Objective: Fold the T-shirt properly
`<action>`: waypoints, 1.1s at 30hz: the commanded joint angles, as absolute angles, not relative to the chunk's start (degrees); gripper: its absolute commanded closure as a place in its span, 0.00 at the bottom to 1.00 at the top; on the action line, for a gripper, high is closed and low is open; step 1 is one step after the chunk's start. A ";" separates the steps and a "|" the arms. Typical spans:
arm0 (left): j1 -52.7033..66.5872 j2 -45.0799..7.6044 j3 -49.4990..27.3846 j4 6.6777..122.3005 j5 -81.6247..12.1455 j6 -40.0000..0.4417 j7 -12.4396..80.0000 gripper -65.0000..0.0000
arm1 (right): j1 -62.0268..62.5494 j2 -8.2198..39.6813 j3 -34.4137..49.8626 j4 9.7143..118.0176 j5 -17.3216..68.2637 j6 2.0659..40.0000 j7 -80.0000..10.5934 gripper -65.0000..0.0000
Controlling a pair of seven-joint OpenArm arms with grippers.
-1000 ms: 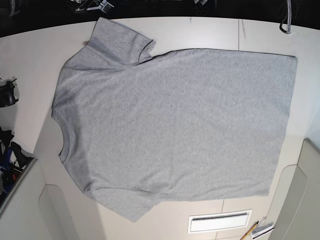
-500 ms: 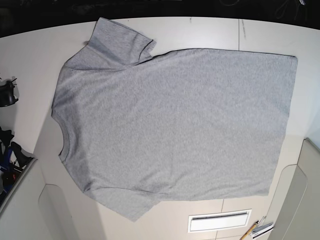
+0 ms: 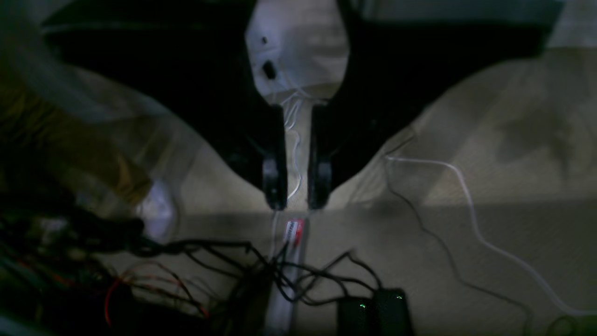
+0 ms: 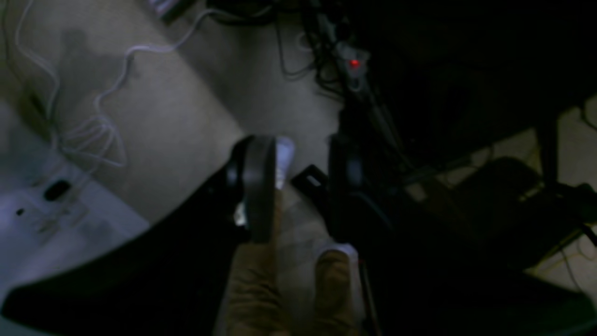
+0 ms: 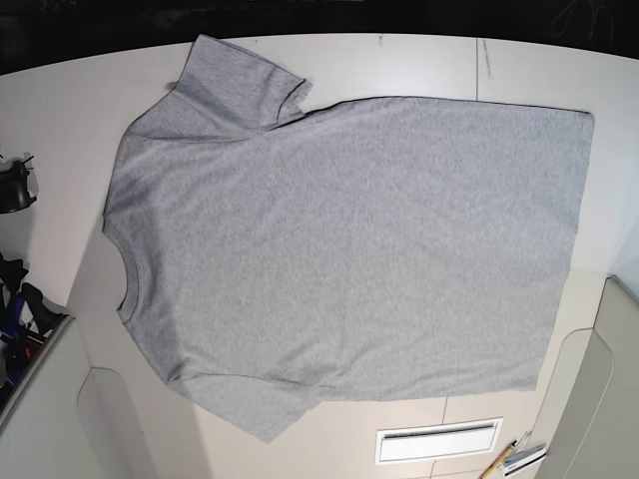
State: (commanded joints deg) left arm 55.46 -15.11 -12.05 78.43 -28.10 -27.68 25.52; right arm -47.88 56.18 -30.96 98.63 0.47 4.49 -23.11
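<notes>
The heather-grey T-shirt lies spread flat on the white table, plain side up. Its neck is at the left, its hem at the right, and one sleeve points to the far edge. No lettering shows. Neither gripper is in the base view. In the left wrist view my left gripper hangs over the floor, its jaws a narrow gap apart and empty. In the right wrist view my right gripper is open and empty, also over the floor. The shirt shows in neither wrist view.
A white slotted panel and pens lie near the table's front edge. Black gear sits off the table's left side. Tangled cables and a power strip with a red light lie on the floor.
Arm parts seen at the top edge of the base view a second ago have left the view. The T-shirt has not moved.
</notes>
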 joint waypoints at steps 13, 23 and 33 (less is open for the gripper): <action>66.39 -15.09 -27.51 104.73 -38.33 -27.68 31.16 0.86 | -57.06 57.28 -11.49 117.36 9.52 4.49 -27.59 0.70; 66.35 -15.11 -36.97 111.11 -41.39 -27.70 32.86 0.86 | -56.84 45.15 6.42 122.56 23.53 8.05 -29.82 0.58; 62.85 -15.16 -37.10 111.81 -41.32 -27.70 35.18 0.52 | -47.16 25.91 13.45 111.35 33.34 15.51 -32.53 0.58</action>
State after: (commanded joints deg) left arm 62.85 -15.16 -37.10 111.81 -41.32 -27.70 35.18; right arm -47.16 25.91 13.45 111.35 33.34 15.51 -32.53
